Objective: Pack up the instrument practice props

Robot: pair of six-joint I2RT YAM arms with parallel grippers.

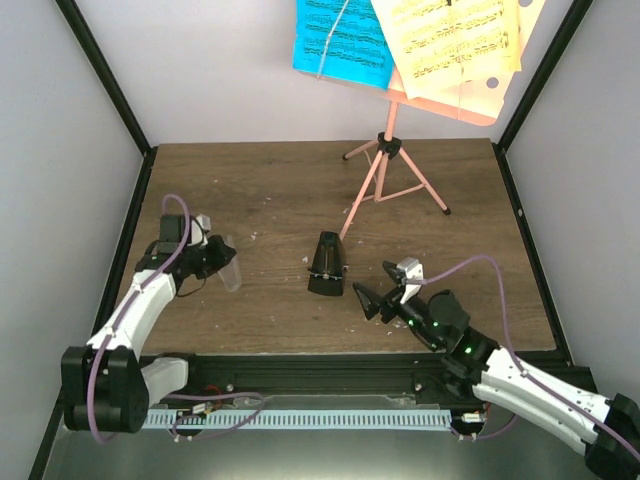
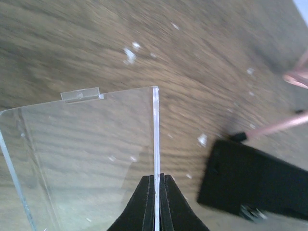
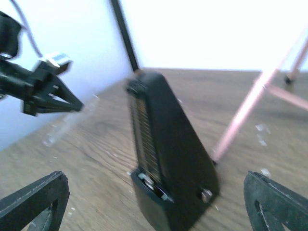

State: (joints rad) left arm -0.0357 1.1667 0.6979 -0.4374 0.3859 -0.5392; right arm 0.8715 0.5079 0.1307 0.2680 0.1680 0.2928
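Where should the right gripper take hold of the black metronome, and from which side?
Probably mid-body, across the two slanted side faces of the metronome. It stands upright and tapers upward, so a high grip would likely slip off. Come in level from its near-right side, where the open right gripper faces it.

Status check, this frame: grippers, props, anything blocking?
Left gripper shut on clear plastic container. Right gripper open, facing metronome. Stand upright, pages on it. Nothing blocking metronome.
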